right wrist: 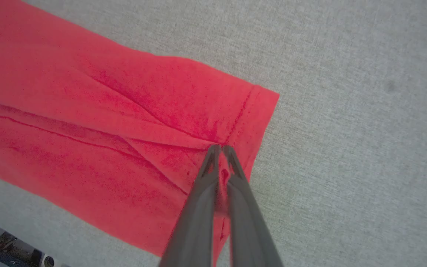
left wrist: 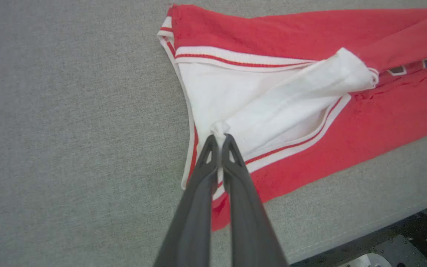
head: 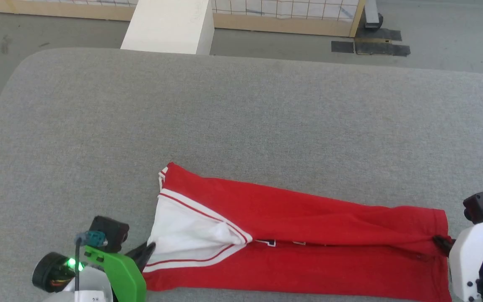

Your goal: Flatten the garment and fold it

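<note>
Head view: one garment point(head: 308, 226), red with black lettering half hidden in a fold, lies as a long band across the lower middle and lower right of the frame on a grey bench point(head: 241, 117). One white sleeve point(head: 191, 235) with red-striped trim shows at the garment's left end.

Two claws are in sight. The left claw point(head: 147, 251), at the lower left, is pinched narrow on a bunch of the white sleeve cloth. The right claw point(head: 440, 242), at the lower right, is closed on the red hem at the garment's right end.

The garment's lower edge runs near the bench's near edge, which crosses the lower right of the left wrist view. Above and left of the garment the bench lies bare up to its rounded far edge. One white block point(head: 170, 27) stands on the floor beyond that edge, at the top of the frame.
</note>
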Motion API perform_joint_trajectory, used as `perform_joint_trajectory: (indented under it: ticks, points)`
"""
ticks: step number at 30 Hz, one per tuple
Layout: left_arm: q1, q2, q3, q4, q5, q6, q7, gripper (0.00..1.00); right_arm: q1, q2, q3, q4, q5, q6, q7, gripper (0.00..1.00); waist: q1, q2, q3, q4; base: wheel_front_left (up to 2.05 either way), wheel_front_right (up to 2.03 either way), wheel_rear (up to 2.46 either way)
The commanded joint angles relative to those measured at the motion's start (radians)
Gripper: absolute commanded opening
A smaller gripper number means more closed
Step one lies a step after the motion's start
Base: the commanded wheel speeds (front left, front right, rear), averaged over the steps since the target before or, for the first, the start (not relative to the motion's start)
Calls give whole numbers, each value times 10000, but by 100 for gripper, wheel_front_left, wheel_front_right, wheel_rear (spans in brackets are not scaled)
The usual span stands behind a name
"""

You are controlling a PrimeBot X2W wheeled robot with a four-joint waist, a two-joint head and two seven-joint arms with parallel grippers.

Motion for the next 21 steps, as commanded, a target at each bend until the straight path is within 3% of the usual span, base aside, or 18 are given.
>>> perform_joint_trajectory:
  ticks: [1,11,12,13,14,15,16,21]
  points:
    - [114,-36,-63,187,-75,-105,36,0,99,-195,71,-105,-120,-15,48,0,1,0,89,-7,0,0,0]
    - [-443,-908,-712,2039,359,-973,-8,0,24,-597,1037,427,-177,-15,212,0,1,0,414,56,0,0,0]
    - [-487,-993,-754,2192,384,-1042,-32,4,5,-585,1052,507,-150,-15,187,0,1,0,415,62,0,0,0]
    - [-528,-1097,-808,2377,400,-1117,-41,30,-22,-583,1076,605,-111,-15,115,0,1,0,408,71,0,0,0]
    - [-553,-1182,-847,2510,394,-1177,-44,42,-46,-581,1101,671,-66,-15,36,15,1,0,396,73,0,0,0]
    - [-580,-1281,-880,2662,387,-1242,-70,50,-67,-543,1103,756,22,-15,-66,100,1,0,375,67,0,0,0]
    - [-601,-1344,-892,2772,399,-1279,-124,100,-87,-476,1100,797,114,-15,-163,100,1,0,348,55,0,0,0]
    - [-660,-1618,-814,3234,474,-1394,-702,100,-171,-247,1052,826,734,-15,-400,100,1,0,26,-25,0,0,0]
